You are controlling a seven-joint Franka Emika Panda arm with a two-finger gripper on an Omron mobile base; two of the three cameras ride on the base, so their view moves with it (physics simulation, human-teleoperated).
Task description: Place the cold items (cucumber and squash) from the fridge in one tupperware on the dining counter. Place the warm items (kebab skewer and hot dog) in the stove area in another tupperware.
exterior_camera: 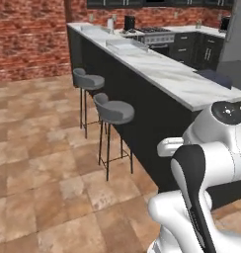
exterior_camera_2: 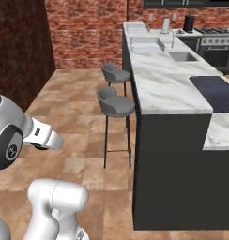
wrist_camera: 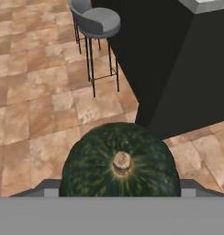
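Carrying phase of the cold-item transfer. In the hand view the squash (wrist_camera: 120,160) sits directly ahead of the tool (wrist_camera: 119,195), between its two dark fingers (wrist_camera: 48,189), which flank the fruit at its widest girth; the tool is spread wide and grasps the squash, which hangs over the tiled floor (wrist_camera: 36,92), well apart from any tabletop.

Appearance: a squat, rounded, kabocha-type squash with a dark green rind streaked and flecked in paler green, shallow ribs running outward from a short, tan, corky stem stub at the centre of the face turned to the camera.

Handling, as judged from its form: dense and probably heavy for its size, rigid, with a hard, smooth rind that may slip under a narrow pinch. It is not fragile, but a drop could bruise it or send it rolling. The soundest hold is across the broad middle, as here, with the fingers seated in opposite ribs; the stem is too short to offer purchase.

Setting: the tabletop (exterior_camera_2: 163,82) runs away from the base, with two grey stools (exterior_camera_2: 115,105) along its outer edge. Two pale tupperware containers (exterior_camera: 125,46) stand toward the tabletop's far end, the destination for this item.
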